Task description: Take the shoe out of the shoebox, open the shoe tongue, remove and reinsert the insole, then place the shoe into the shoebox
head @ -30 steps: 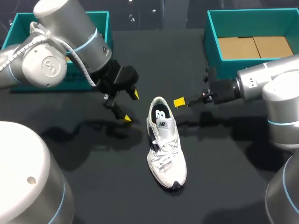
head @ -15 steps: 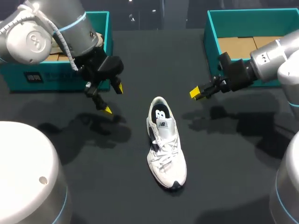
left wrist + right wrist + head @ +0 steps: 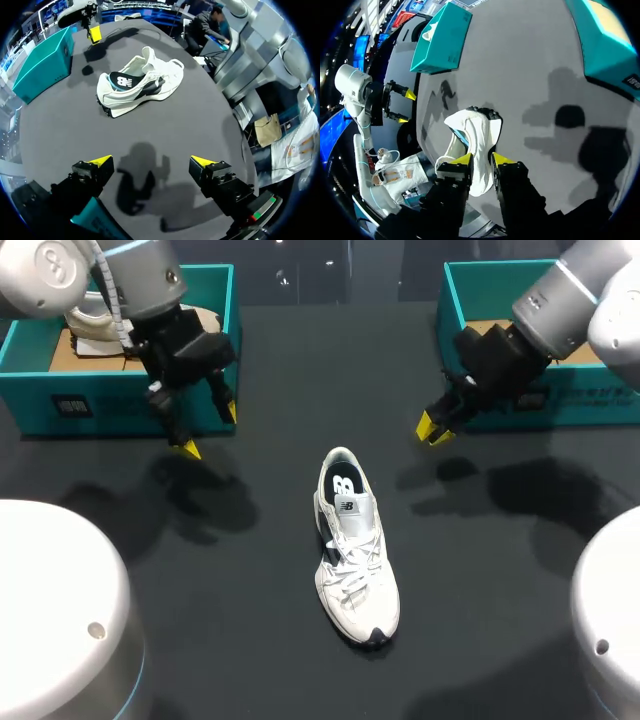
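Shoe point(image 3: 355, 545) sits sole-down on table point(image 3: 300, 360). Left gripper point(image 3: 208, 430) well apart from shoe, off heel's left side, fingers spread, empty. Right gripper point(image 3: 432, 430) off heel's right side, fingers nearly pressed together, empty. Shoe probably light, upper soft, heel stiffer; best pinch at tongue or heel collar.

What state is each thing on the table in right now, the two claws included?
White lace-up sneaker: upright on its sole on the black table, laced, outside both boxes.
Left teal cardboard shoebox: open, something white inside.
Right teal cardboard shoebox: open, brown floor showing.
Left claw: wide open, empty.
Right claw: closed to a narrow gap, empty.
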{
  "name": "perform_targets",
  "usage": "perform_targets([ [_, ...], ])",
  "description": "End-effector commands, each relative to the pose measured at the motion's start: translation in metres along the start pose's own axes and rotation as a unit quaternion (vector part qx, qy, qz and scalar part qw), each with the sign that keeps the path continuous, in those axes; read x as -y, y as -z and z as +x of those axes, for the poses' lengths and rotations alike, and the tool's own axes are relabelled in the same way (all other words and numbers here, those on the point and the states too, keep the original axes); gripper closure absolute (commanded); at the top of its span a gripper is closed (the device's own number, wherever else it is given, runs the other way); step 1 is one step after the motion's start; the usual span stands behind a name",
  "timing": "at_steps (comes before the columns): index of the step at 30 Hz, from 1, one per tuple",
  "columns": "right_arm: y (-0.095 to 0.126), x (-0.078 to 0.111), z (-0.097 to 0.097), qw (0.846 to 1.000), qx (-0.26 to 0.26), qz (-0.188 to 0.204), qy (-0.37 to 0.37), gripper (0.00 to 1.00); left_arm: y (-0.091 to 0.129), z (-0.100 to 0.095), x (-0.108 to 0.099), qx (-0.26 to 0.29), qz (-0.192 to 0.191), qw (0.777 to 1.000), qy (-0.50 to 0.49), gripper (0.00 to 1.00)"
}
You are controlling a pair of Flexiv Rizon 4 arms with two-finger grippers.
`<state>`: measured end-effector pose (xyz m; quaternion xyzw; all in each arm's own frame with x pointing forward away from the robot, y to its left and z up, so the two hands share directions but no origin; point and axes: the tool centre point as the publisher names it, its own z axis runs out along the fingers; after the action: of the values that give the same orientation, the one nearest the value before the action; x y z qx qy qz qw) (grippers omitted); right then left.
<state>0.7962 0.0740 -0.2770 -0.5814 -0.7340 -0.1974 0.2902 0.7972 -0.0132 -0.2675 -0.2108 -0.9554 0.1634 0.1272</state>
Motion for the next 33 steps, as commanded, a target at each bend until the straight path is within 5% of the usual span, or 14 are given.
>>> perform_targets([
  [1,0.002,0.007,0.022,0.993,0.116,0.004,-0.016,1.00,0.021,0.002,-0.012,-0.025,-0.008,0.999,-0.020,0.00],
  [5,-0.003,0.020,0.043,0.991,0.123,-0.046,-0.021,1.00,0.029,0.004,-0.021,-0.032,-0.030,0.999,-0.032,0.00],
  [17,-0.003,0.020,0.043,0.991,0.123,-0.046,-0.021,1.00,0.029,0.004,-0.021,-0.032,-0.030,0.999,-0.032,0.00],
  [26,-0.074,0.001,0.086,0.984,0.147,-0.079,-0.059,1.00,0.054,-0.002,-0.056,-0.043,-0.060,0.994,-0.085,0.00],
  [33,-0.087,0.008,0.094,0.970,0.182,-0.131,-0.092,1.00,0.073,-0.005,-0.070,-0.041,-0.071,0.991,-0.110,0.00],
])
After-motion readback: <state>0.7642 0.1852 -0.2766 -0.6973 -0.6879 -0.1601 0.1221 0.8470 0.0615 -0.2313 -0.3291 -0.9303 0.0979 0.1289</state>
